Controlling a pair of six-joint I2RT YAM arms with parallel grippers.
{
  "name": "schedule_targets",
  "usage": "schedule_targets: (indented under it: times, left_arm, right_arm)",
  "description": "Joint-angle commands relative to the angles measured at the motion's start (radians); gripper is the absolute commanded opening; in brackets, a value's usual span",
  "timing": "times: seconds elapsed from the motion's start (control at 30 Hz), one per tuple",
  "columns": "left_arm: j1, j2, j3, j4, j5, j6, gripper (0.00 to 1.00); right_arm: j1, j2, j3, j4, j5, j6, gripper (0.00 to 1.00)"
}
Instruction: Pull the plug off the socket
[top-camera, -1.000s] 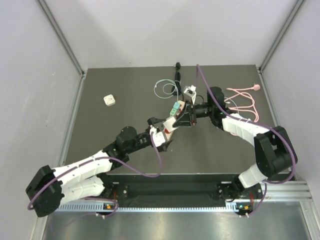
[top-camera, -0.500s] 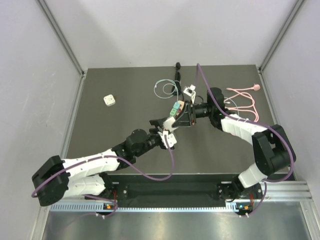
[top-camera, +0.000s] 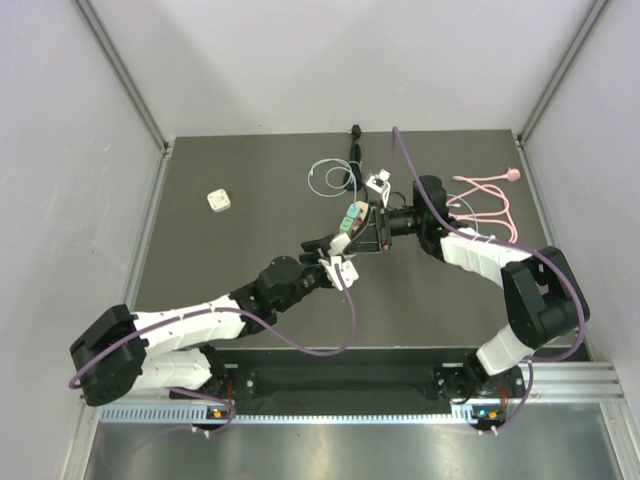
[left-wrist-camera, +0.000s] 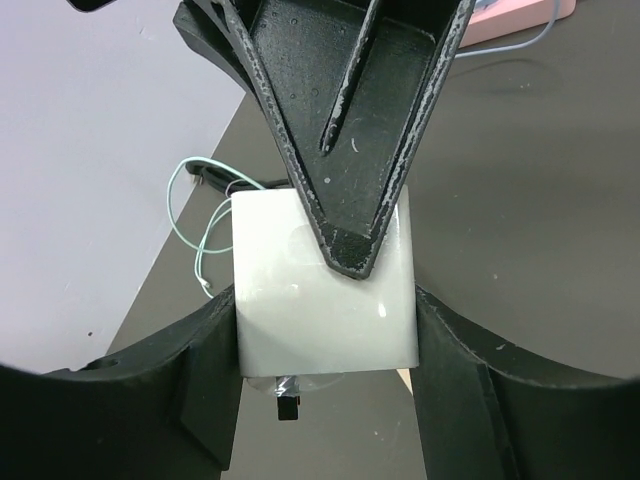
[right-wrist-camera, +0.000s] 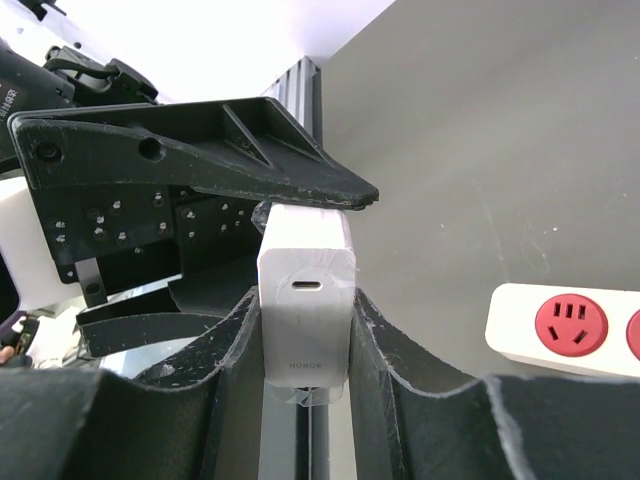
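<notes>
Currently the charger plug (right-wrist-camera: 305, 255) sits near the middle of the table (top-camera: 220, 290), lifted off the surface and caught between both arms. The right gripper (right-wrist-camera: 305, 310) is closed narrowly on its two long sides, with the USB-C port and a small HONOR mark facing that wrist camera. The left gripper (left-wrist-camera: 325, 320) takes it crosswise: its fingers (left-wrist-camera: 205, 390) press the other pair of faces, and one of them shows in the right wrist view lying flat on top of the plug.

A white power strip (right-wrist-camera: 560, 325) with red socket faces lies on the table to the right in that view, apart from the plug. So the plug looks already out of its socket, though its pins are hidden and I cannot confirm this.

As for handling, the plug should be light, rigid and boxy. Its glossy shell shows reflections, so I would expect it to slip under a loose or tilted pinch. The broad flat sides are the sensible hold, squarely and clear of the rounded corners and the port end. With two grips crossing on one small body, either arm pulling sideways could twist it out of the other.

A coiled pale-green cable (top-camera: 330, 178) lies farther back.
</notes>
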Motion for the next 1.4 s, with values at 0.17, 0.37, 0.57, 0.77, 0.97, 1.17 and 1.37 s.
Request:
schedule_targets:
  times: [0.17,0.37,0.57,0.77,0.97,1.17,1.37]
  left_arm:
    - [-0.007,-0.036,-0.003,0.067,-0.057,-0.077,0.00]
    - [0.011,-0.080,-0.069,0.075,-0.124,-0.167,0.00]
    - [0.163,-0.123,-0.121,0.076,-0.147,-0.432,0.00]
    - [0.512,-0.107,-0.118,-0.028,-0.040,-0.806,0.00]
    - [0.703,0.031,-0.045,-0.117,-0.021,-0.938,0.00]
    - [0.851,0.209,0.064,-0.184,-0.003,-0.986,0.00]
    - [0.970,0.390,0.244,-0.275,0.015,-0.980,0.00]
  right_arm:
    - [-0.005,-0.017,0.047,-0.062,-0.009,-0.119,0.62]
    - [-0.071,-0.087,0.070,-0.190,0.030,-0.249,0.92]
    - [-0.139,-0.156,0.086,-0.293,0.097,-0.377,0.97]
    - [-0.185,-0.178,0.080,-0.294,0.110,-0.382,0.97]
    - [-0.185,-0.182,0.073,-0.292,0.114,-0.380,0.98]
    - [-0.186,-0.184,0.072,-0.289,0.114,-0.378,0.98]
    - [-0.186,-0.189,0.070,-0.284,0.113,-0.375,0.99]
